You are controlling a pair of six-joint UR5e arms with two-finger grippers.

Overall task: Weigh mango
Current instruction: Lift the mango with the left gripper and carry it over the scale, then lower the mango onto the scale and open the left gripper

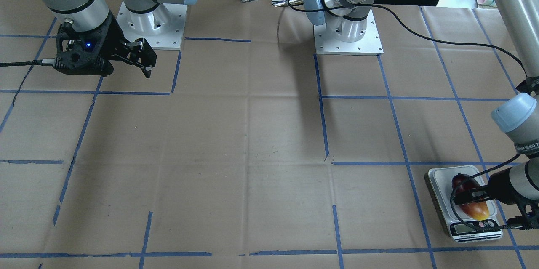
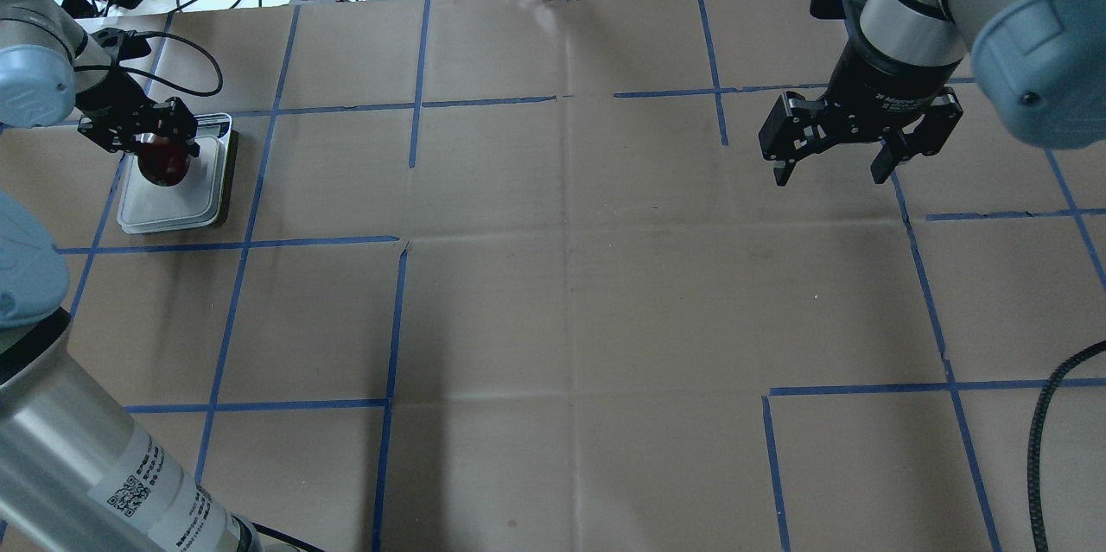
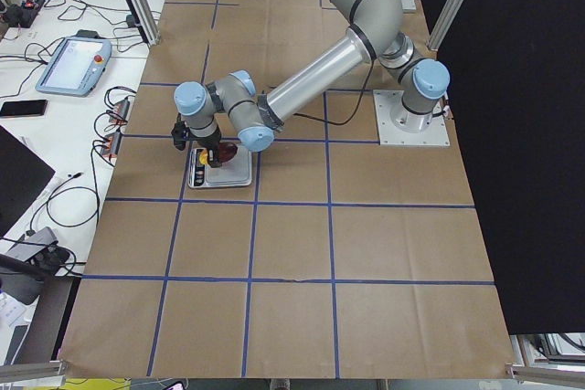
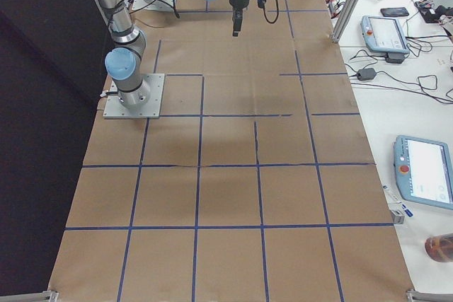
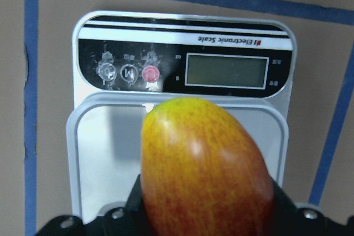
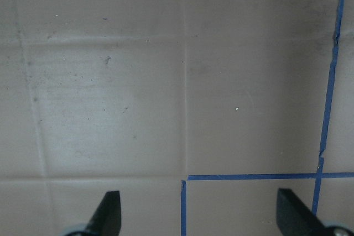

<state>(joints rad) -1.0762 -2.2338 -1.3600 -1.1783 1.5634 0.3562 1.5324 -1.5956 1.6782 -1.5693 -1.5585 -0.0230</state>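
The mango (image 1: 473, 208), red shading to yellow-orange at one end, is over the white platform of a digital scale (image 1: 476, 227) at the table's left end. My left gripper (image 1: 465, 195) is opening around the mango, one finger on each side of its middle. In the left wrist view the mango (image 5: 204, 175) fills the foreground above the scale (image 5: 182, 70), whose display is blank. I cannot tell whether the mango touches the platform. In the overhead view the mango (image 2: 162, 165) sits over the far half of the scale (image 2: 173, 211). My right gripper (image 2: 834, 168) is open and empty, far from both.
Brown paper with blue tape lines (image 2: 397, 319) covers the table. The two arm bases (image 1: 151, 25) stand on metal plates at the robot's edge. A black cable (image 1: 421, 37) runs along the left arm. Tablets and cables (image 4: 386, 33) lie on a side bench.
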